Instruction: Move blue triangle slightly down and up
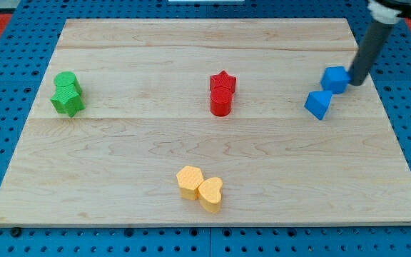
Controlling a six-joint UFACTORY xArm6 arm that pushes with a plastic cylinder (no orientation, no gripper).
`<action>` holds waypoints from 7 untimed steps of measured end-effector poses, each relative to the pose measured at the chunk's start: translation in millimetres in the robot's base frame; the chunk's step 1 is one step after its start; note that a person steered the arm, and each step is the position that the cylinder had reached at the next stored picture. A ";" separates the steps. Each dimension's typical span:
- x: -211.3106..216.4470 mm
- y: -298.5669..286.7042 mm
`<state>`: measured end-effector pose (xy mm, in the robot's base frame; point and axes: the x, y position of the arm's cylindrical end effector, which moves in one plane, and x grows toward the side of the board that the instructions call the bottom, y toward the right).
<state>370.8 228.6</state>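
Item: blue triangle (318, 104), a small solid prism lying on the wooden tabletop (120, 164) at the right of the frame, just below and left of a blue cube (335, 79), the two near or touching at a corner; which, I cannot tell. Judged handling: light, rigid, smooth-faced, likely to slide readily on the bare wood and to swivel if pushed off-centre; best met square on a flat face, the upper edge for the downward nudge, the lower for the return, with care that the cube is not dragged along. Tool: my tip (355, 83), the end of a dark rod entering from the upper right corner, resting against or just beside the cube's right side, up and right of the triangle and apart from it. No gripper is fitted, so there is no open or closed state to report. Other stock: two green blocks (68, 94) at upper left, a red star (222, 83) behind a red cylinder (220, 104) at centre, a yellow hexagonal block and a yellow heart at lower centre. Obscured: the rod's upper part is cut off by the frame; the green shapes are hard to make out; the triangle's far face is hidden.
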 end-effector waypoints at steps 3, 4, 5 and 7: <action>2.3 -50.8; 2.3 -49.5; 27.8 -44.9; 98.7 -0.6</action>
<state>469.5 228.0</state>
